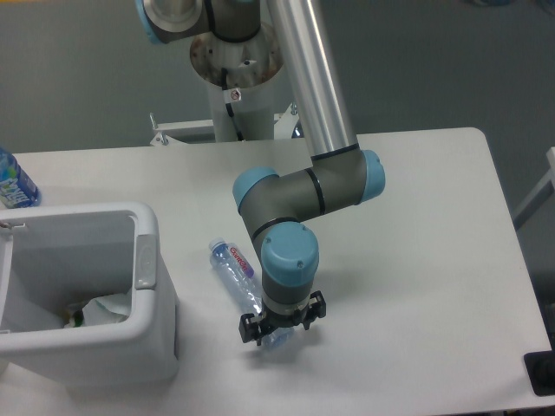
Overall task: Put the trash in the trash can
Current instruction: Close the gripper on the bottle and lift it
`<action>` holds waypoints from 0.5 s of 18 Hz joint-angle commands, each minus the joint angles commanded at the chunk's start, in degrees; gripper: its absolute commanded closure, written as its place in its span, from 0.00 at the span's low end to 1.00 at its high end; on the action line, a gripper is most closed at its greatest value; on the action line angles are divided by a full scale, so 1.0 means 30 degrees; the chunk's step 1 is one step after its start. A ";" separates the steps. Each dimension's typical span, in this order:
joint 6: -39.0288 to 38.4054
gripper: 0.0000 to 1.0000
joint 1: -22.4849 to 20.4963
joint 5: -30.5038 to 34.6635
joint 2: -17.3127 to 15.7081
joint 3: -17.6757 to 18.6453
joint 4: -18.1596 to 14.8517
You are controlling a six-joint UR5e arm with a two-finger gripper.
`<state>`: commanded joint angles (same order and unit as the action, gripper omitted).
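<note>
The crumpled wrapper [102, 308] already lies inside the trash can [146, 260], so the step in hand is the slim bottle [236, 273], flat on the table just right of the can. The gripper [279, 328] sits over the bottle's near end with its jaws apart, seemingly straddling it. It probably needs to lower and close, though the wrist hides that end and any contact.

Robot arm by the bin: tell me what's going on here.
The arm has its gripper down over the lower end of a slim clear bottle lying on the white table. Whether the jaws have closed on it can't be seen. A crumpled white wrapper is already in the white bin at left. A second bottle stands behind the bin.
</note>
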<state>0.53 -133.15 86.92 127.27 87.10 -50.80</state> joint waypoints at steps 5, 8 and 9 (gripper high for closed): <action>-0.0001 0.32 0.0000 0.0000 -0.0059 0.0000 -0.0029; 0.0028 0.33 0.0000 0.0000 -0.0088 0.0000 -0.0029; 0.0029 0.33 0.0000 0.0000 -0.0146 0.0029 -0.0058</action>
<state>0.62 -133.15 86.92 126.83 87.19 -50.98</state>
